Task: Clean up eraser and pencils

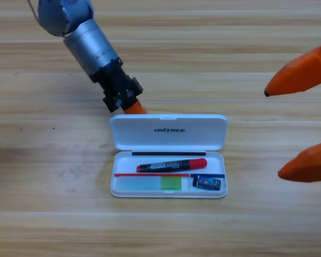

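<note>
The white case [168, 140] lies open in the middle of the table, its lid folded back. Inside, the red marker [172, 165] with its black label lies lengthwise in the upper tray. The small dark eraser [207, 183] sits in the lower right compartment. My left gripper [134, 108] points down just behind the lid's far left edge, close to it or touching it; only a bit of its orange tip shows. At the picture's right edge my right gripper [274, 133] is open and holds nothing.
A green and pale blue pad [159, 183] fills the case's lower left compartment. The left arm [88, 40] slants in from the upper left. Bare wooden table [53, 214] surrounds the case.
</note>
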Robot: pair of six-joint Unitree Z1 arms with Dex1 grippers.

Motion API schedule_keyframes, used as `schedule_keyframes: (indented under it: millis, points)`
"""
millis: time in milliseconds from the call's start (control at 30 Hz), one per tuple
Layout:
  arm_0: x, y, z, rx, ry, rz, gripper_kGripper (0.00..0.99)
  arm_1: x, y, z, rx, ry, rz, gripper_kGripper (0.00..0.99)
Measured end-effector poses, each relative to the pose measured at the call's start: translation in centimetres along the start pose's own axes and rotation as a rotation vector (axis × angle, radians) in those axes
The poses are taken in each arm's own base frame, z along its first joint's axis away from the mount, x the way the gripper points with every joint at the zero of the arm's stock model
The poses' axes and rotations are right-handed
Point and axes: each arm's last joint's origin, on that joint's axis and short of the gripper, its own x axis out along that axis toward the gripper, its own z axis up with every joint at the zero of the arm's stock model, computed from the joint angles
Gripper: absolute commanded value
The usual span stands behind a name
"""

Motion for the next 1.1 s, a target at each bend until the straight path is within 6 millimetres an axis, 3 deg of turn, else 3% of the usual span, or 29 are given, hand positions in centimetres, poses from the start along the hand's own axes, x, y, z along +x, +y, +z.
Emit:
schedule_keyframes:
  millis: [467, 1100]
  points:
    - [-1.3, -3.2, 0.9, 0.033, -0.010, -0.012, 0.000, 0.3, -0.2, 0.0, 0.005, 0.008, 0.003, 0.990]
    - [2.2, -5.0, 0.9, 0.063, 0.033, -0.066, 0.000, 0.4, -0.2, 0.0, 0.009, 0.010, 0.005, 0.990]
